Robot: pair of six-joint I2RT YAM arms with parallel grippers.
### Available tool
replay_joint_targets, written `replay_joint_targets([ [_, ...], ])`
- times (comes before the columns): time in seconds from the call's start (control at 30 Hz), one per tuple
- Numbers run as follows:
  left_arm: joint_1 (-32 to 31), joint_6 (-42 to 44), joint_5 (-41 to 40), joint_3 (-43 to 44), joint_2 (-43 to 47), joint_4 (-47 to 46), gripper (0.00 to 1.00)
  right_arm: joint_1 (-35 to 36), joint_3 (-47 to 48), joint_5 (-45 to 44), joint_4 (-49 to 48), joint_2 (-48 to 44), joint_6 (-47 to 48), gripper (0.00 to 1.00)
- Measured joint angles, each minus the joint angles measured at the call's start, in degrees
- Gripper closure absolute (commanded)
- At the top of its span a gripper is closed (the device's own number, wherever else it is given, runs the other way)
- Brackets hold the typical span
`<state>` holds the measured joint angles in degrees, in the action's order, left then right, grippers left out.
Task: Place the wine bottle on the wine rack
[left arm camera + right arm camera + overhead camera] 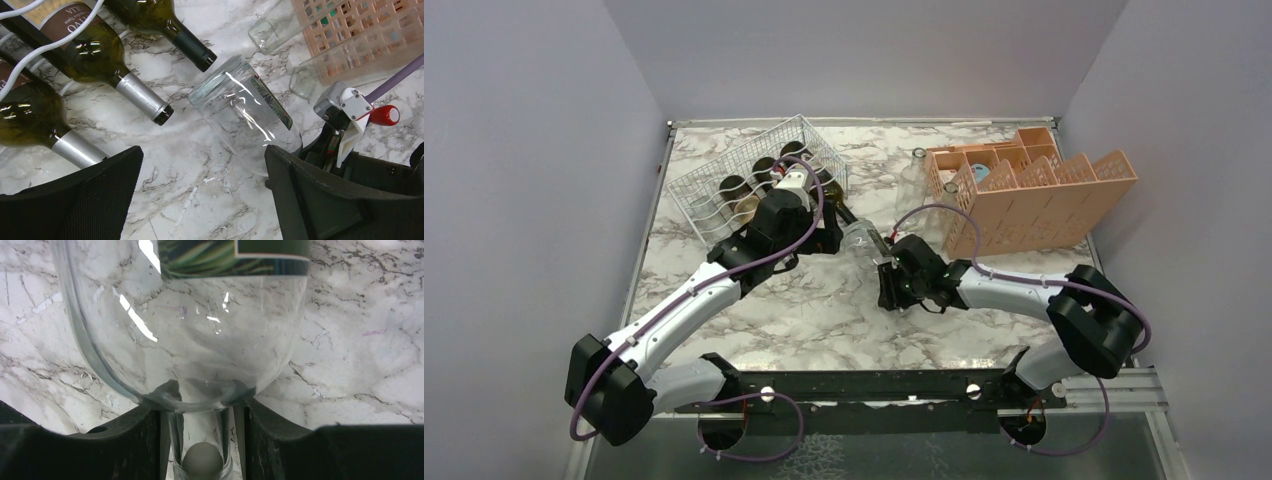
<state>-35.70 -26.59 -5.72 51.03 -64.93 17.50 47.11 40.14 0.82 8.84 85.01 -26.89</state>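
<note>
A clear glass wine bottle with a dark leafy label lies tilted over the marble table, its base toward the white wire wine rack. My right gripper is part open around its neck; in the right wrist view the fingers are on either side of the neck just below the shoulder of the bottle. My left gripper is open and empty beside the bottle's base, between it and the rack. In the left wrist view the bottle passes by the right finger. Dark bottles lie in the rack.
An orange plastic crate with dividers stands at the back right. Two clear bottles lie next to it. Dark bottle necks stick out of the rack toward my left gripper. Purple walls enclose the table.
</note>
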Motion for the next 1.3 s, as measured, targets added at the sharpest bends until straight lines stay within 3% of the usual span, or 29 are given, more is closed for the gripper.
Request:
replay_joint_targets([
  [0.17,0.2,0.28,-0.26,0.04,0.39,0.81,0.01,0.2,0.02,-1.38,-2.38,0.85,-0.07,0.55],
  [0.43,0.61,0.76,-0.55,0.15,1.36,1.53,0.01,0.74,-0.07,-3.06,-4.94,1.95,-0.61,0.98],
  [0.67,1.11,1.33,-1.4,1.09,2.49,2.1,0.01,0.9,-1.51,-3.87,-6.01,0.46,-0.11,0.99],
  [1.3,1.51,4.17,-5.97,5.42,7.67,5.33,0.01,0.9,-4.66,-2.19,1.51,-14.62,3.56,0.99],
])
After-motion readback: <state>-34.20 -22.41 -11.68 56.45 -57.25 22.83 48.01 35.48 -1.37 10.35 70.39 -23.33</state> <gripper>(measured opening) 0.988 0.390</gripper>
